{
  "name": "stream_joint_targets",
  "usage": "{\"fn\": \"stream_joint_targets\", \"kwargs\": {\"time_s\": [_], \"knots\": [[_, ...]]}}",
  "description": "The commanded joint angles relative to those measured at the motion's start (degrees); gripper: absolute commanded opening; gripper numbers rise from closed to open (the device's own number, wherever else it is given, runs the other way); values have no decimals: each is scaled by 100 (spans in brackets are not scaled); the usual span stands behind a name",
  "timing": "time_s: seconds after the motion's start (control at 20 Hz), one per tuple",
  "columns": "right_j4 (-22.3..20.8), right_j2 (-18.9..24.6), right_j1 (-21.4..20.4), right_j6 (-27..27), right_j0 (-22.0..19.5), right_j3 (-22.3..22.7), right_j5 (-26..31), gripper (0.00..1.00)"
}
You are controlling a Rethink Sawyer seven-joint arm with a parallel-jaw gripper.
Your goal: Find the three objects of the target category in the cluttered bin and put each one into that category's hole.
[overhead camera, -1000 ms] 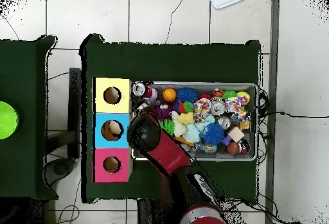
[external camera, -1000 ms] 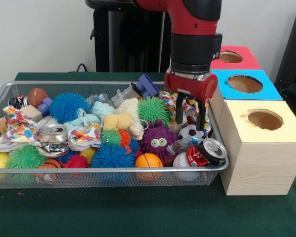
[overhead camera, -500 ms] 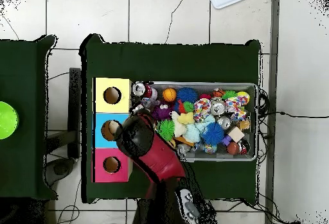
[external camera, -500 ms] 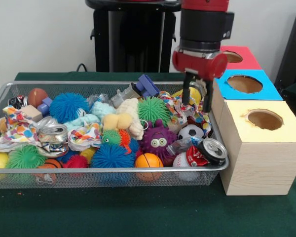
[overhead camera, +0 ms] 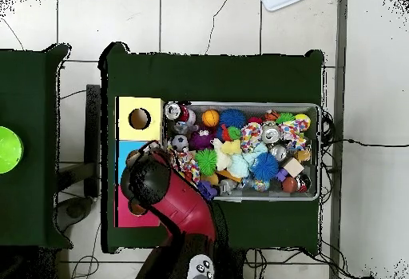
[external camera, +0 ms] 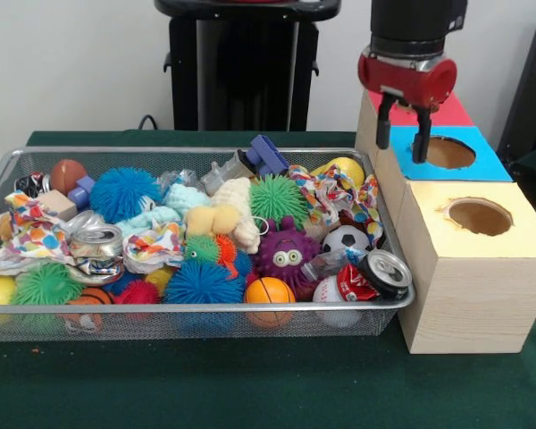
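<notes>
— Green cloth covered the table (external camera: 250,384), and on it sat the wire bin (external camera: 196,308), packed to the rim. Where was the gripper?

— Up over the blue box (external camera: 473,165), gripper (external camera: 402,134) hanging just above the near edge of its hole (external camera: 444,152). Fingers (external camera: 421,136) were spread apart, pointing down, and nothing was visible between them.

— And from above?

— From overhead the red arm (overhead camera: 180,208) covered the blue box almost entirely; only the yellow box (overhead camera: 128,120) with its hole showed clear, and about half of the red box (overhead camera: 120,212) beside the arm.

— What lay in the bin closest to those boxes?

— A soccer ball (external camera: 346,239) near the right wall, a crushed can (external camera: 386,271) at the front right corner, a yellow ball (external camera: 347,170) at the back against the patterned cloth (external camera: 326,192).

— Further out?

— A purple fuzzy toy with eyes (external camera: 287,253), an orange basketball (external camera: 269,292) against the front rim, a green spiky ball (external camera: 278,197), a blue spiky ball (external camera: 122,192), and another can (external camera: 96,241) well over on the left.
</notes>
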Motion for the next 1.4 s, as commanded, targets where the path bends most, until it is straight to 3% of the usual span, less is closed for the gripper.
{"fn": "stream_joint_targets", "kwargs": {"time_s": [0.05, 0.4, 0.6, 0.7, 0.9, 1.4], "knots": [[-22, -874, 372, 2446, 73, -1043, 1036, 100], [-126, -1192, 668, 3039, 100, -1483, 1232, 100], [-395, -1337, 743, 3068, 19, -1823, 1705, 100], [-448, -1406, 785, 2967, 16, -1940, 1601, 100], [-581, -1879, 863, 3376, 275, -2141, 1953, 100], [-205, -1299, 1158, 3070, 182, -1824, 702, 100]]}}
